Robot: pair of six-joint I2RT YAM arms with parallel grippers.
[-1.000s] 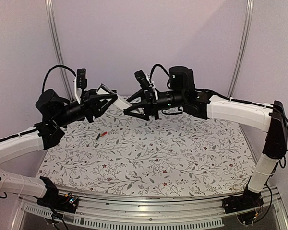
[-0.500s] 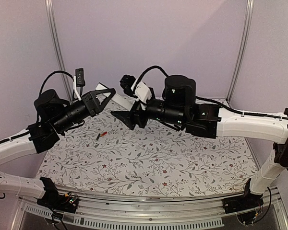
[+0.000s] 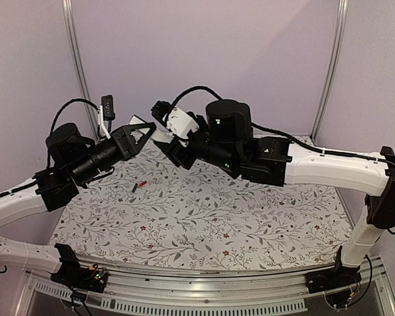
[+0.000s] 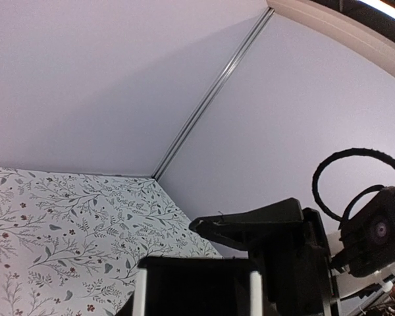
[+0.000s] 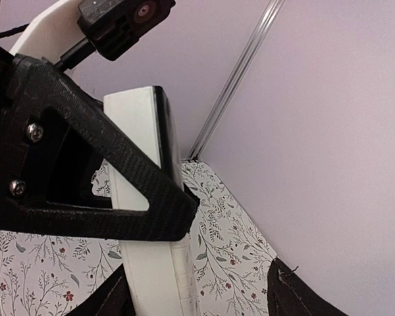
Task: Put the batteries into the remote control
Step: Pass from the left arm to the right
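The left gripper (image 3: 150, 127) pinches the white remote control (image 3: 160, 135) above the floral tablecloth (image 3: 250, 217), in the upper centre-left of the top view. The right gripper (image 3: 176, 151) meets it from the right, jaws spread. In the right wrist view the remote control's lower end stands between the right fingers (image 5: 115, 296), just beside one and apart from the other. One battery (image 3: 139, 186) lies on the tablecloth, left of centre.

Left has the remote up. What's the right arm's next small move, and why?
Probably close the right gripper to take hold of the remote control: its jaws stand open and empty by the remote control, which the left gripper clamps aloft.
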